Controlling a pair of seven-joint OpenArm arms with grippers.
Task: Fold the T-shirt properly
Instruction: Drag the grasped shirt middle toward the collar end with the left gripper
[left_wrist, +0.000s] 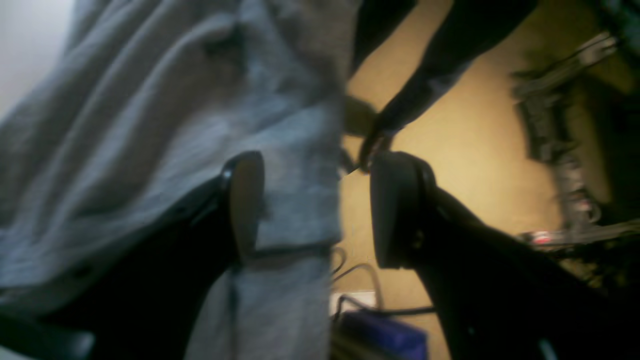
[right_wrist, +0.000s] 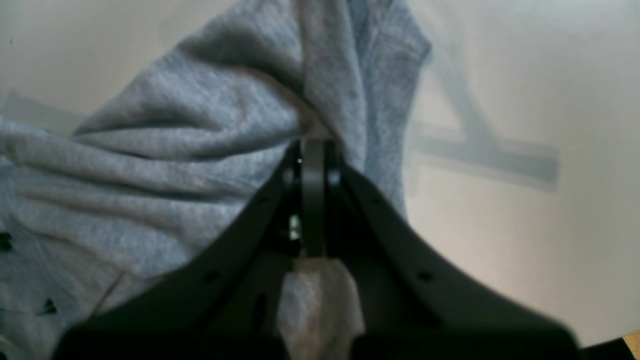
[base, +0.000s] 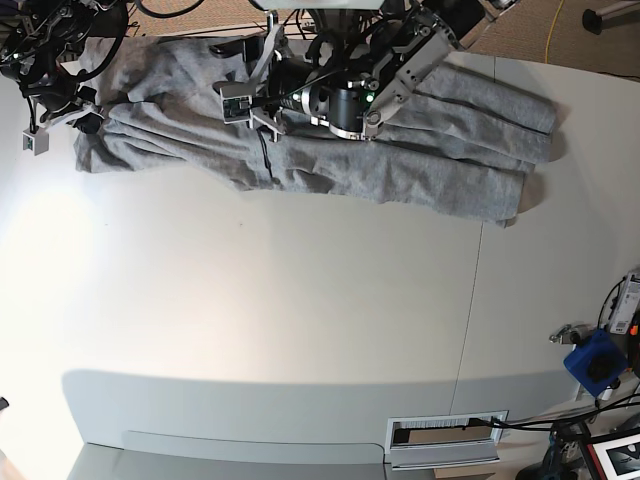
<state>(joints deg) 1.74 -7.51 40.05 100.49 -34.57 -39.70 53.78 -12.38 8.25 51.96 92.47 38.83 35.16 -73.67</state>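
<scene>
The T-shirt (base: 330, 150) lies spread along the far edge of the desk (base: 300, 320), where the right gripper (right_wrist: 314, 150) is closed tight on a bunched fold, probably to anchor it, while the left gripper (left_wrist: 315, 210) stands half open beside the cloth, holding nothing.
</scene>
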